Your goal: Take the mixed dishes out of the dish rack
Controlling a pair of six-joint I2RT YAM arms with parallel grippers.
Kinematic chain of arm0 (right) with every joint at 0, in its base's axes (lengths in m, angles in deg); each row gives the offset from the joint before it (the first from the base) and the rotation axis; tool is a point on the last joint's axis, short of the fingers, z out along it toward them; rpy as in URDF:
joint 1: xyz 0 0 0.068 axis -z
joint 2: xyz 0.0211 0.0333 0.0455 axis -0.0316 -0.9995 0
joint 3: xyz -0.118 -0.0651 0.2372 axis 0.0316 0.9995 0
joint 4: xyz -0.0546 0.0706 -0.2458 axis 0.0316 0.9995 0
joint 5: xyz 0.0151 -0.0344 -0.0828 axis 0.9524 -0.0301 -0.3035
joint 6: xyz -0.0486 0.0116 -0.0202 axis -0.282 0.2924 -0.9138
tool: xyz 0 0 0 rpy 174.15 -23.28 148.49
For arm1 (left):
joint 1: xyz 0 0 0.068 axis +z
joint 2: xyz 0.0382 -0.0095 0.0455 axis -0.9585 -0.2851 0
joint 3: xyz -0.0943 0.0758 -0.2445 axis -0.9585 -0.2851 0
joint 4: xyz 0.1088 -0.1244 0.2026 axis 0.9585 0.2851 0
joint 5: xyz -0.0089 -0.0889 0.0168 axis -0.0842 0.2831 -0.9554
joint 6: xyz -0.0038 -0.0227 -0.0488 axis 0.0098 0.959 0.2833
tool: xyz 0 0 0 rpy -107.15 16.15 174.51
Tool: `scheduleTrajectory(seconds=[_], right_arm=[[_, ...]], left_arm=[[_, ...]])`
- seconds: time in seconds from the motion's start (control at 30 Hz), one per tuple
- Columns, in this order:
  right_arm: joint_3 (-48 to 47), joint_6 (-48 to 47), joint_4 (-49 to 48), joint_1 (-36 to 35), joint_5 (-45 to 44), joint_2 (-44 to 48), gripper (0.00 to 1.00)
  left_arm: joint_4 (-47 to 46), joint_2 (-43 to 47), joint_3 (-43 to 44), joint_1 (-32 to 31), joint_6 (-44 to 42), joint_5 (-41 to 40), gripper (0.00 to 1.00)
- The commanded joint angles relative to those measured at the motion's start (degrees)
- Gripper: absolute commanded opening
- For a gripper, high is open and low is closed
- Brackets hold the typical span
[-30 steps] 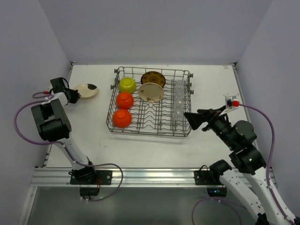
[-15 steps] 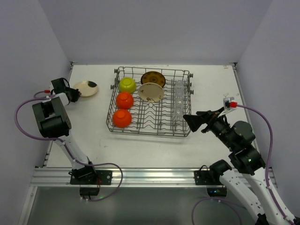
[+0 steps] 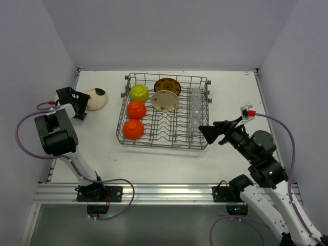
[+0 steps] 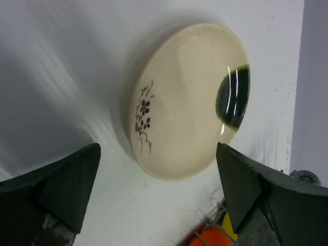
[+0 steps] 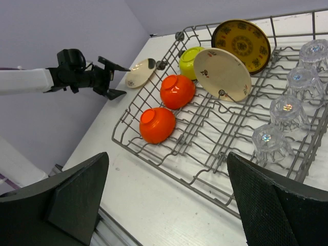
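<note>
Left claw [image 3: 79, 105] now backed off plate [image 3: 95, 98], fingers spread wide, released; earlier closed at plate rim. Plate lies on surface [image 3: 102, 154] just ahead of left claw, apart from fingertips. Right claw [image 3: 209, 131] open, empty, at near-right corner of dish rack [image 3: 164, 110]; bowls, plates, glasses inside rack beyond it.

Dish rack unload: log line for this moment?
left gripper: open, plate on table | right gripper: open, near rack
</note>
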Motion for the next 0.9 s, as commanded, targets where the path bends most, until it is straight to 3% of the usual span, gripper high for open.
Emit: scheduleTrajectory(seconds=[0.0, 0.2, 0.37, 0.57, 0.7, 0.87], right_arm=[[0.69, -2.91, -4.63, 0.03, 2.23, -2.45, 0.99], [0.35, -7.74, -12.54, 0.03, 6.79, -12.98, 0.99], [-6.74, -16.61, -18.52, -0.76, 5.14, -28.35, 0.99], [-23.70, -37.00, -11.42, -2.69, 2.07, -49.46, 0.95], [-34.70, -47.90, -5.54, -4.98, -2.16, -59.30, 0.91], [-50.53, -60.04, 5.28, -6.82, -0.58, -72.82, 0.81]], left_arm=[[2.68, 5.99, -1.70, -0.15, 0.16, 0.48, 1.00], [6.55, 20.74, -8.37, -0.24, 0.86, 3.99, 1.00], [6.54, 42.45, -18.30, -9.54, -3.78, -3.19, 1.00], [15.31, 59.68, -21.66, -13.51, -14.58, -1.89, 1.00], [20.87, 69.52, -21.39, -13.43, -28.53, 2.66, 1.00], [22.72, 76.31, -26.40, -16.94, -31.30, 8.29, 1.00]])
